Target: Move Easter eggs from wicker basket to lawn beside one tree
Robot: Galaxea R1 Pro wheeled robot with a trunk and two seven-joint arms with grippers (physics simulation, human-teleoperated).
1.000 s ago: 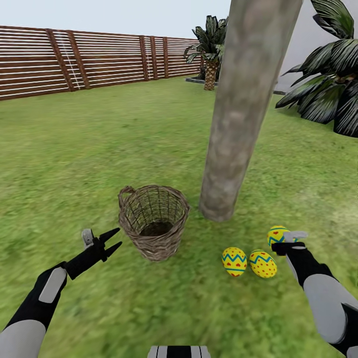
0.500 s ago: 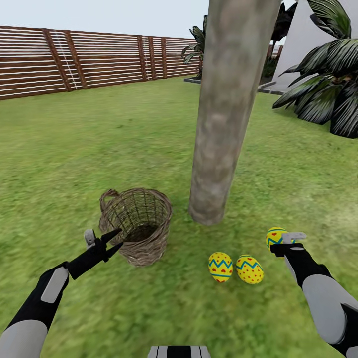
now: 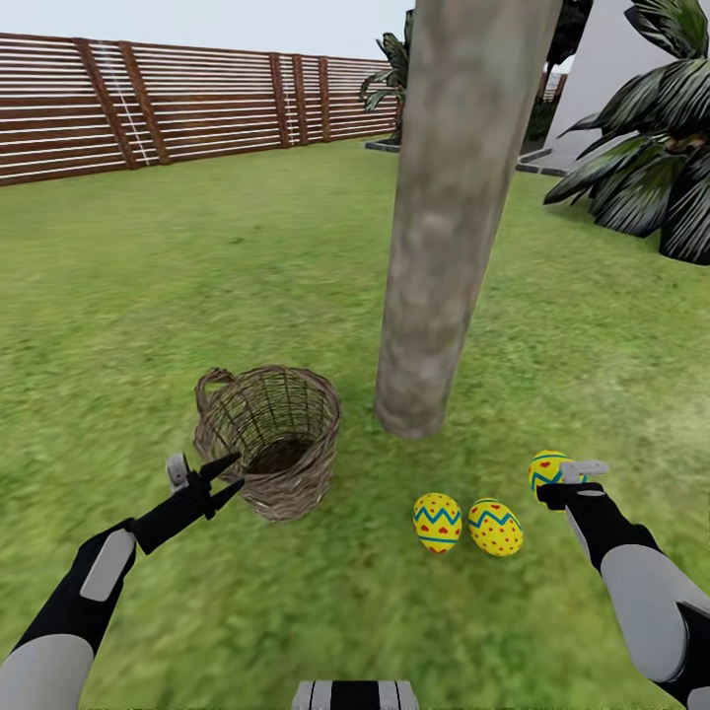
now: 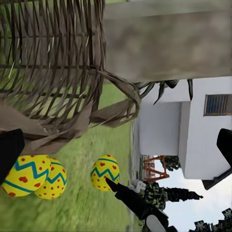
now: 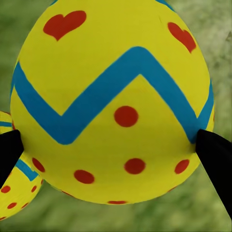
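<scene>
The wicker basket (image 3: 268,449) stands on the lawn (image 3: 197,296) just left of the tree (image 3: 439,247); no egg shows inside it. Two Easter eggs (image 3: 437,522) (image 3: 495,528) lie on the grass in front of the trunk. My right gripper (image 3: 555,481) is shut on the third egg (image 3: 545,465), low over the grass to their right. In the right wrist view its fingertips (image 5: 9,154) press both sides of that egg (image 5: 116,96). My left gripper (image 3: 225,478) is open beside the basket's near left wall (image 4: 48,72), holding nothing.
A brown slatted fence (image 3: 148,108) bounds the lawn at the back. Dark palm fronds (image 3: 651,168) and a white wall (image 3: 611,69) stand at the far right. A short palm (image 3: 390,84) rises behind the trunk.
The camera has moved, so basket, trunk and the two lying eggs shifted left in the picture. The held egg stayed with my right gripper, now farther from those two. Both arms keep their pose.
</scene>
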